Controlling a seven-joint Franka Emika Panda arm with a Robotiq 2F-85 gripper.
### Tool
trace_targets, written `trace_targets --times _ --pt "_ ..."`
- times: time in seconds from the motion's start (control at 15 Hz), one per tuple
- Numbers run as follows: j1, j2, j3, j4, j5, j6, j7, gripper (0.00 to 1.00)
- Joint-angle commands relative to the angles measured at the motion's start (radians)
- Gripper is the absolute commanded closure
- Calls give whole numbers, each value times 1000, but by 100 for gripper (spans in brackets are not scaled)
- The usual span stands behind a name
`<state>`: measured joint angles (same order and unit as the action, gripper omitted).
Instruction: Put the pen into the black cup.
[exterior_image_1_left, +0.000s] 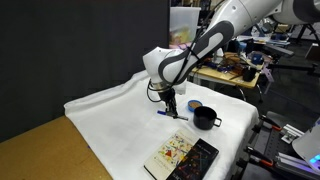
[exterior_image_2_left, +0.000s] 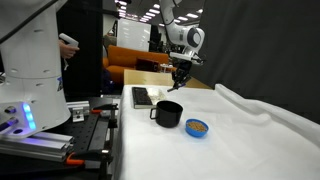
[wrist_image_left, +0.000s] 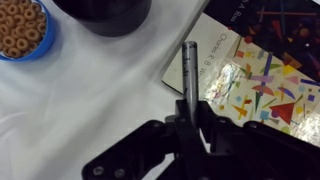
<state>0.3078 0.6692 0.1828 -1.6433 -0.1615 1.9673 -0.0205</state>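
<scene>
Gripper (wrist_image_left: 192, 112): jaws are seen closed together, clamped on the pen (wrist_image_left: 189, 70). In the wrist view the dark pen is seen to project from between the fingers, above the edge of the book (wrist_image_left: 265, 75) and the white cloth (wrist_image_left: 90, 90) that covers the counter. The pen's end is held clear of the cloth.

The black cup (wrist_image_left: 105, 12) is noted at the top of the wrist view, apart from the pen; the pen is not in it. A blue dish (wrist_image_left: 22, 30) holding small tan rings is seen just beside the cup.

In an exterior view the gripper (exterior_image_1_left: 168, 103) is placed beyond the book (exterior_image_1_left: 172, 153), to the left of the cup (exterior_image_1_left: 205, 118). A black slab (exterior_image_1_left: 199, 160) lies against the book.
</scene>
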Motion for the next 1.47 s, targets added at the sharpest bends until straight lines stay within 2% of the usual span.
trace_targets --times 0.0,0.93,1.4 --pt "3 11 -16 25 -5 -13 6 96" --pt "-45 -44 -71 -4 1 -5 25 96" --pt "-55 -44 -69 -6 16 -3 46 96"
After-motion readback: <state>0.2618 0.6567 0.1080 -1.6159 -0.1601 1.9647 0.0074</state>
